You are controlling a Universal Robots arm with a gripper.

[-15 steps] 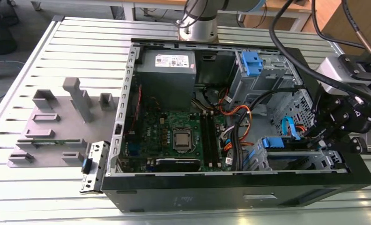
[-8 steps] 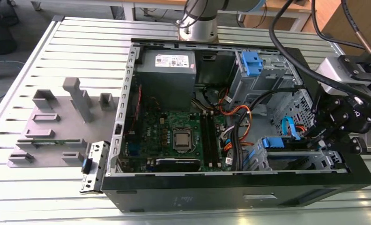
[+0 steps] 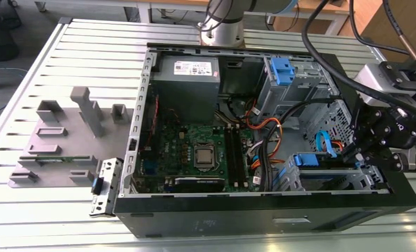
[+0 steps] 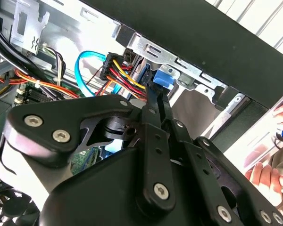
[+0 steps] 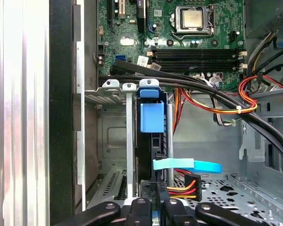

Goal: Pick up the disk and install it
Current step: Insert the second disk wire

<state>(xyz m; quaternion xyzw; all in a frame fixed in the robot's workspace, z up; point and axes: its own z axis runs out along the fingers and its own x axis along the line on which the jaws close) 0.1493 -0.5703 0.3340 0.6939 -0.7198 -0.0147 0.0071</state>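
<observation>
We are looking at an open computer case (image 3: 194,220) lying on a slatted metal table (image 3: 89,58), and we are placing everything relative to that case. The gripper (image 3: 359,157) is reaching down into the case at the corner nearest the exterior view's right, over the drive cage (image 3: 334,178) there. In the first wrist view its black fingers (image 5: 162,197) are drawn close together, pressing against the edge of the disk (image 5: 153,150), which is sitting on edge in the cage slot with its blue rail tab (image 5: 152,117) facing the motherboard (image 5: 188,33). In the second wrist view the fingers (image 4: 155,101) are narrowing to a slim tip that is meeting another blue tab (image 4: 162,77) at the disk's other end, so we are judging them clamped on the disk. A bundle of red, yellow and black power wires (image 5: 184,183) and a flat blue data cable (image 5: 188,165) are lying just beside the disk, inside the case. A grey power-supply box (image 3: 187,79) is occupying the far corner of the case, and grey fixture blocks (image 3: 61,136) are standing on the table outside it. A person's hand (image 4: 273,160) is appearing beyond the case wall.
</observation>
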